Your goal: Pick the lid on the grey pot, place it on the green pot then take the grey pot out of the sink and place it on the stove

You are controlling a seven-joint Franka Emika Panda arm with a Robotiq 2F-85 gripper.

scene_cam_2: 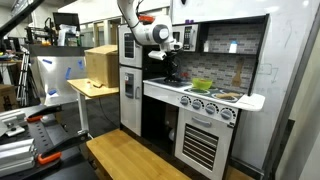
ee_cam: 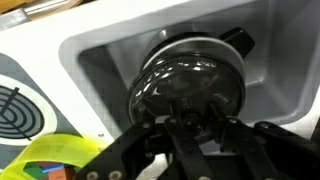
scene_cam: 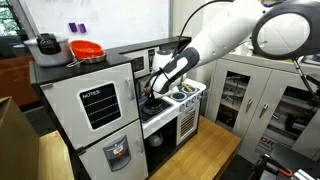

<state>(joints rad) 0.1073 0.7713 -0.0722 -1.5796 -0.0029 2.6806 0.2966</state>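
Nothing done yet, by the look of it: the domed glass lid w/ metal rim (ee_cam: pixel 190 85) sits on the grey metal pot (ee_cam: pixel 236 38), inside the grey moulded sink (ee_cam: pixel 95 55). The lime-green pot (ee_cam: pixel 60 160) is just outside the sink, near the black coil burner (ee_cam: pixel 10 105) on the counter. Left to do: lid to green pot, then grey pot to stove. The black hand (ee_cam: pixel 195 128) hangs over the sink at the lid's centre. Its fingers are at the knob, and it's gripping it. Green pot is cut off by the frame. In both exterior views the sink contents are too small to read.
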